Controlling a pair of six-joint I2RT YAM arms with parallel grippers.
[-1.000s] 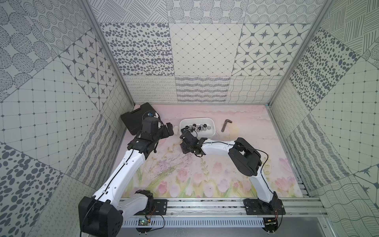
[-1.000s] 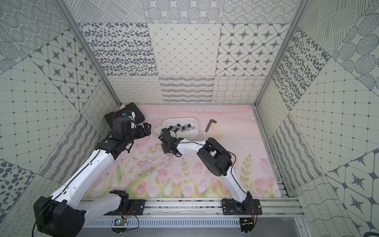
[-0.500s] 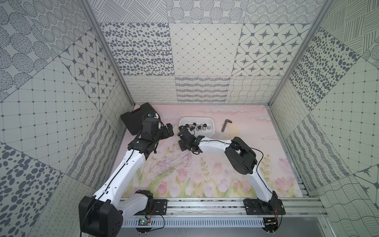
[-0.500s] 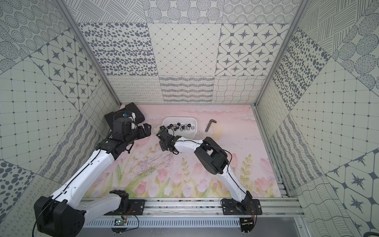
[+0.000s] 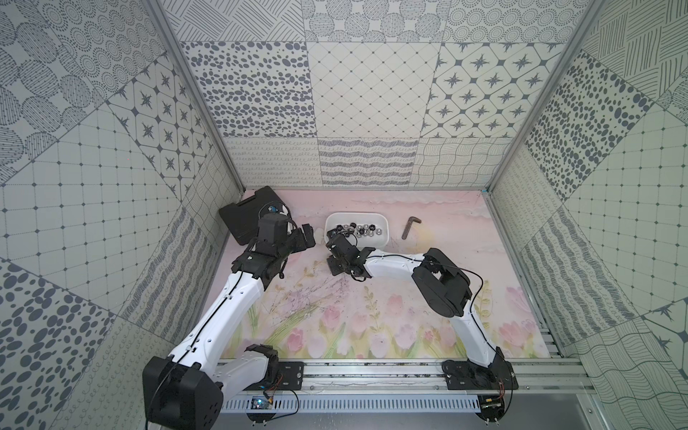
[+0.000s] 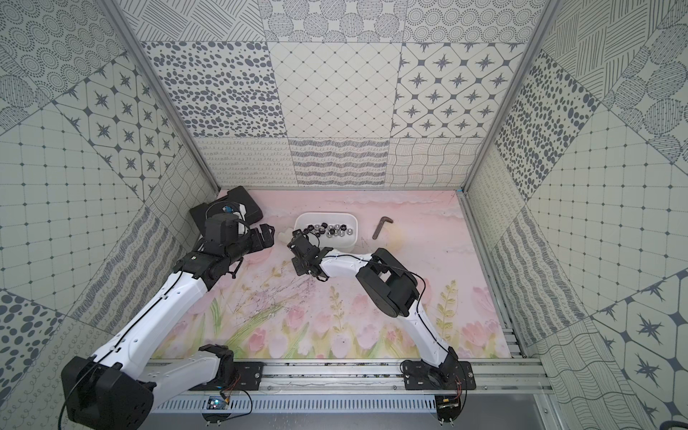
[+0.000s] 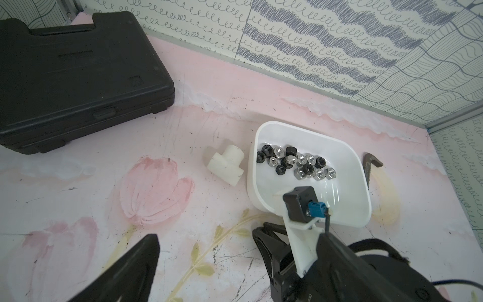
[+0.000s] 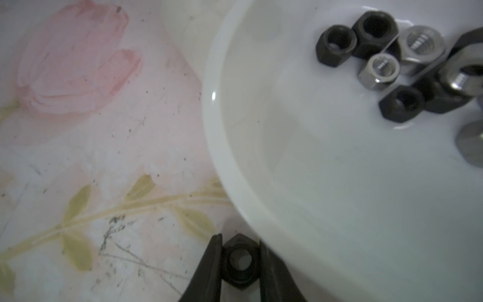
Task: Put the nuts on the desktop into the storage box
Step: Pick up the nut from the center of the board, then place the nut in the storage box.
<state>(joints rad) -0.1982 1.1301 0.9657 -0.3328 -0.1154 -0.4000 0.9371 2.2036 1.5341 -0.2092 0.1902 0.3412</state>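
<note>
Since the surface (image 5: 335, 316) is carrying the storage box (image 5: 387, 231) toward its twelve o'clock side, the right arm (image 5: 391, 262) is folding at the elbow and reaching toward the box's seven o'clock corner. The right end effector (image 8: 239, 239) is clenching one black nut (image 8: 239, 261) just outside the rim, presumably for lifting in beside the other nuts (image 5: 359, 231). At the box's nine o'clock, the left end effector (image 5: 309, 236) is hovering released.

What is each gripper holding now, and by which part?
The right gripper holds one black nut by two opposite flat sides, beside the storage box. The left gripper holds nothing.
</note>
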